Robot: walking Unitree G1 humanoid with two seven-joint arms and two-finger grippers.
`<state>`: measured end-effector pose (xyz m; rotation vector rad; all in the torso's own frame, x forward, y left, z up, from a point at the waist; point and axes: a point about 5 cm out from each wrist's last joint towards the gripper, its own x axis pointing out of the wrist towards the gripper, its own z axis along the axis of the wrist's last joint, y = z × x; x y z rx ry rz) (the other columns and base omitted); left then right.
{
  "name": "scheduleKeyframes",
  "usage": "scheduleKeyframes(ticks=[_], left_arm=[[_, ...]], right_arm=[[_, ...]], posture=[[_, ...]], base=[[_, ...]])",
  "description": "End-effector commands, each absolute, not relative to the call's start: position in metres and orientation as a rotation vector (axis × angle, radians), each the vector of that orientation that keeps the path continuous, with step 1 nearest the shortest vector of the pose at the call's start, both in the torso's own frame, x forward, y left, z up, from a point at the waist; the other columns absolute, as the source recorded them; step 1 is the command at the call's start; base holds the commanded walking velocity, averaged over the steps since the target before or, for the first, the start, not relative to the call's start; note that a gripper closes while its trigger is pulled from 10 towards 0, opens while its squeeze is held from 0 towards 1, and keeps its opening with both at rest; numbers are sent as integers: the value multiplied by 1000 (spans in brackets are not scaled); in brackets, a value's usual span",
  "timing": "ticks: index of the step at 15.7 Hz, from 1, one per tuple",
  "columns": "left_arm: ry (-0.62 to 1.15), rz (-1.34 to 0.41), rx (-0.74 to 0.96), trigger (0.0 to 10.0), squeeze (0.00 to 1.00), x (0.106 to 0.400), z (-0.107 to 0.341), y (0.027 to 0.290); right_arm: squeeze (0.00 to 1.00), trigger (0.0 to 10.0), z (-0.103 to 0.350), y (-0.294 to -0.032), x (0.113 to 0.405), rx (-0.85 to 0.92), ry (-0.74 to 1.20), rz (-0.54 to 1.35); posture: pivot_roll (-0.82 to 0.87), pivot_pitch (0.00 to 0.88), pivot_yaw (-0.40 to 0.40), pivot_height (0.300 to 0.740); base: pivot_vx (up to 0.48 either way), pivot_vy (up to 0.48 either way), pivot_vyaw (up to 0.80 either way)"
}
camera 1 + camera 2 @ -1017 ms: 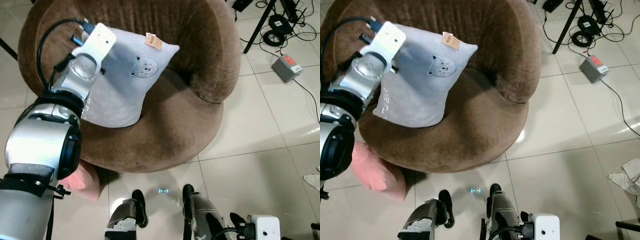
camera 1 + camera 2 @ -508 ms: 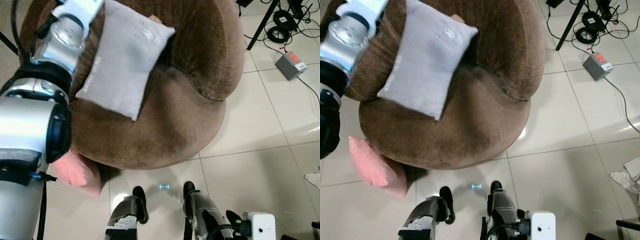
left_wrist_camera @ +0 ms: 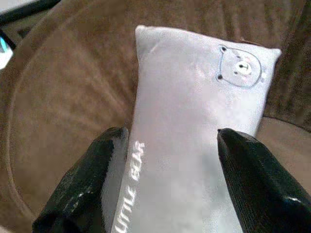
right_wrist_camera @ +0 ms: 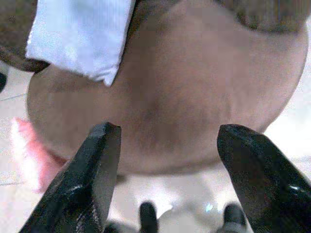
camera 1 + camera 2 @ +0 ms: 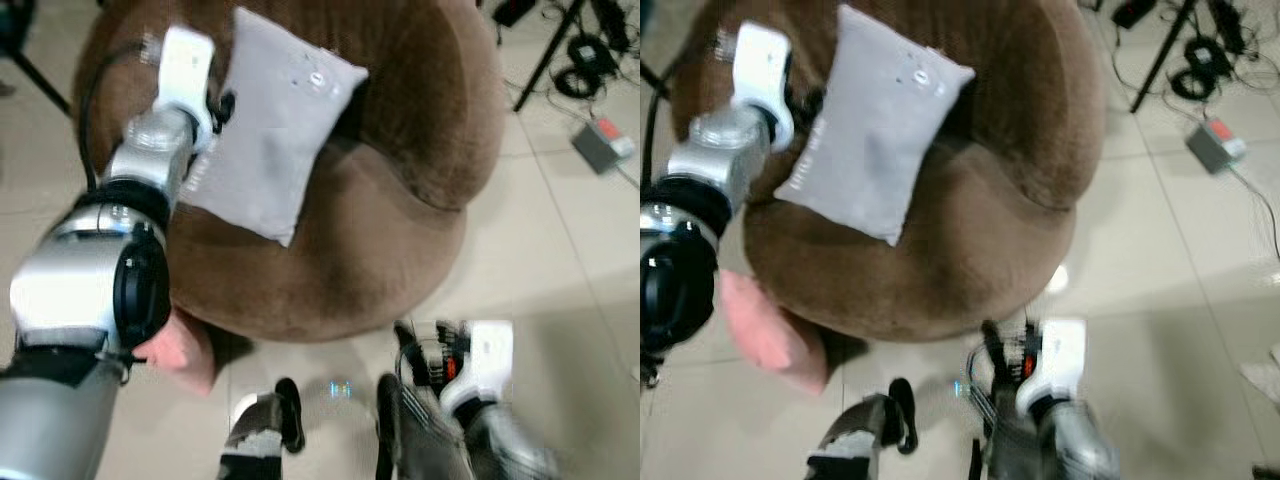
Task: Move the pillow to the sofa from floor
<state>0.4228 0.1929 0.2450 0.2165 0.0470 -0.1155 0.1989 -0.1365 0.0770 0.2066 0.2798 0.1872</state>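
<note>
A grey pillow (image 5: 275, 130) with a small bear print lies tilted on the round brown sofa (image 5: 400, 230), its top against the backrest. My left gripper (image 5: 218, 108) reaches over the sofa's left side and is open beside the pillow's left edge. In the left wrist view the pillow (image 3: 194, 126) sits between the two black fingers (image 3: 97, 174), with the left gripper (image 3: 172, 136) open above it. My right gripper (image 5: 420, 345) is raised low in front of the sofa. It shows open (image 4: 167, 130) in the right wrist view, with nothing between its fingers.
A pink pillow (image 5: 185, 355) lies on the tiled floor against the sofa's front left. A grey box (image 5: 603, 143), cables and a tripod leg (image 5: 545, 50) are at the back right. My feet (image 5: 265, 430) stand just before the sofa.
The view has shifted and blurred. My right arm has moved further into view in front of the sofa. The left gripper is open beside the pillow, which now rests further against the backrest.
</note>
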Motion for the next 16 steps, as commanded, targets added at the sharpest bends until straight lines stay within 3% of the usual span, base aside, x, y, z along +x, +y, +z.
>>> scheduleKeyframes(ticks=[1, 4, 5, 6, 8, 11, 12, 14, 16], left_arm=[[34, -156, 178, 10000, 0, 420, 235, 195], [132, -251, 186, 10000, 0, 406, 186, 198], [246, -329, 165, 10000, 0, 388, 136, 189], [297, -381, 164, 10000, 0, 377, 114, 182], [389, -501, 141, 10000, 0, 342, 56, 140], [254, -668, 132, 10000, 0, 314, 50, 89], [100, -586, 133, 10000, 0, 302, 59, 117], [57, -451, 139, 10000, 0, 283, 54, 171], [70, -420, 119, 10000, 0, 269, 47, 191]], right_arm=[[0, 10000, 71, -144, 215, 204, 276, 158], [0, 10000, 70, -158, 256, 161, 231, 130], [0, 10000, 64, -163, 262, 146, 236, 117], [0, 10000, 61, -165, 264, 142, 239, 112], [0, 10000, 52, -166, 264, 154, 247, 99], [0, 10000, 42, -165, 258, 169, 251, 78], [0, 10000, 44, -167, 252, 190, 189, 48], [0, 10000, 46, -172, 239, 206, 125, 25], [0, 10000, 44, -173, 231, 204, 114, 32]], posture=[[-120, 77, 95, 740], [-51, 9, 110, 740], [-23, 0, 124, 740], [-23, 0, 125, 740], [-37, 0, 136, 740], [-55, 0, 138, 740], [-92, 0, 146, 740], [-103, 0, 149, 740], [-106, 0, 145, 740]], base=[[0, 0, 0], [0, 0, 0], [0, 0, 0], [0, 0, 0], [0, 0, 0], [0, 0, 0], [0, 0, 0], [0, 0, 0], [0, 0, 0]])
